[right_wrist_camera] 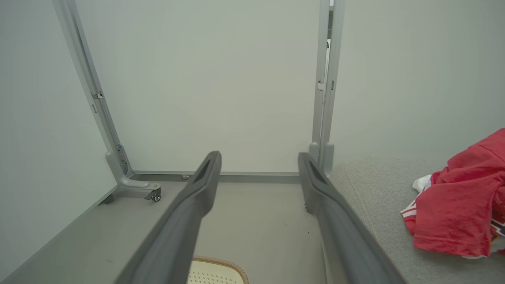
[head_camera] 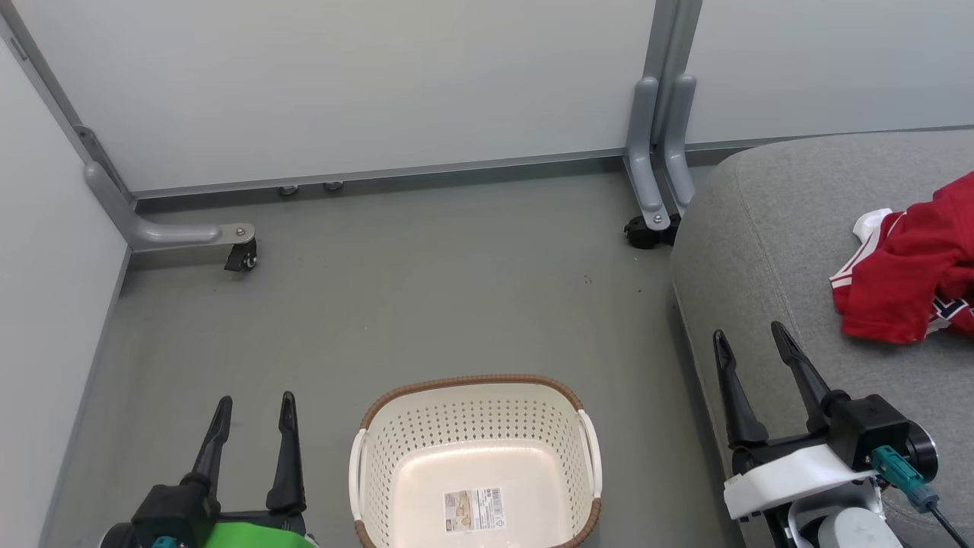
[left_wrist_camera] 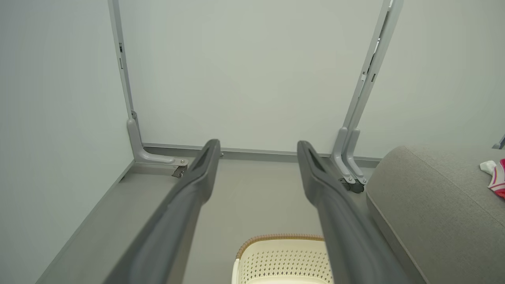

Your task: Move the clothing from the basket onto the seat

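Two claws: we carry the left gripper [head_camera: 256,398] and the right gripper [head_camera: 747,331] with their long dark fingers spread apart and nothing between them. The left one hangs over the floor just beside the basket, and the right one hangs over the seat's near edge.
Clothing: the crumpled red clothing [head_camera: 905,281] is soft, limp fabric with white stripe trim and a scrap of dark, white-edged lettering. It lies heaped on the seat, well apart from the basket.
Basket: the small cream-white perforated plastic basket [head_camera: 472,379] is a rounded rectangle with a brown woven-look rim and white side handles. It stands on the floor between our arms, its smooth bottom bare around a label sticker [head_camera: 474,508].
Seat: the large light-grey fabric-upholstered seat [head_camera: 761,228] has rounded edges, a seam line and a coarse weave.
Why so: with the cloth on the cushion and the basket showing its bottom, we judge the move done. The spread fingers suit a rest pose, clear of both.
Surroundings: a matte grey floor [head_camera: 426,281] and pale smooth partition panels [head_camera: 342,84] on grey metal feet with black casters [head_camera: 242,262].
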Robot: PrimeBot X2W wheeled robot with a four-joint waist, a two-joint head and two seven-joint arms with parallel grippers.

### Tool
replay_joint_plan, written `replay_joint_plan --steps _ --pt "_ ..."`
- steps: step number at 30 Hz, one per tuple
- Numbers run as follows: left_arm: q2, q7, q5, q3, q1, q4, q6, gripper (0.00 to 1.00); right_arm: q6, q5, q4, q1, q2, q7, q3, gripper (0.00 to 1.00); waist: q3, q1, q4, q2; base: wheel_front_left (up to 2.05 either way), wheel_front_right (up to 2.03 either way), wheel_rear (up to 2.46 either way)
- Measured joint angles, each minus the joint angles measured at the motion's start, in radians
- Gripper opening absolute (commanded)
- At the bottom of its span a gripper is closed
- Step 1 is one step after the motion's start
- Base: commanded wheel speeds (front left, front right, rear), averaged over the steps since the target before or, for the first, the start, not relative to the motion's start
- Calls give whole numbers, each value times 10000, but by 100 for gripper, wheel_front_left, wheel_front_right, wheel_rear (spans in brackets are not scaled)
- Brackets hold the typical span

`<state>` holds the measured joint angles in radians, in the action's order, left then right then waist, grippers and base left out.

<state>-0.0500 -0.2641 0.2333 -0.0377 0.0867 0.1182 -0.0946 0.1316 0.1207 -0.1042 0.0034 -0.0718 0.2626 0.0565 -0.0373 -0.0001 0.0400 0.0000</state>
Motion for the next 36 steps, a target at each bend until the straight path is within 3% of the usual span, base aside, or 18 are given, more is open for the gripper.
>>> replay_joint_plan --steps 36 --pt "4 0 217 178 64 211 -330 100 0 84 -6 -73 19 0 -100 100 58 0 -344 0 0 0 0"
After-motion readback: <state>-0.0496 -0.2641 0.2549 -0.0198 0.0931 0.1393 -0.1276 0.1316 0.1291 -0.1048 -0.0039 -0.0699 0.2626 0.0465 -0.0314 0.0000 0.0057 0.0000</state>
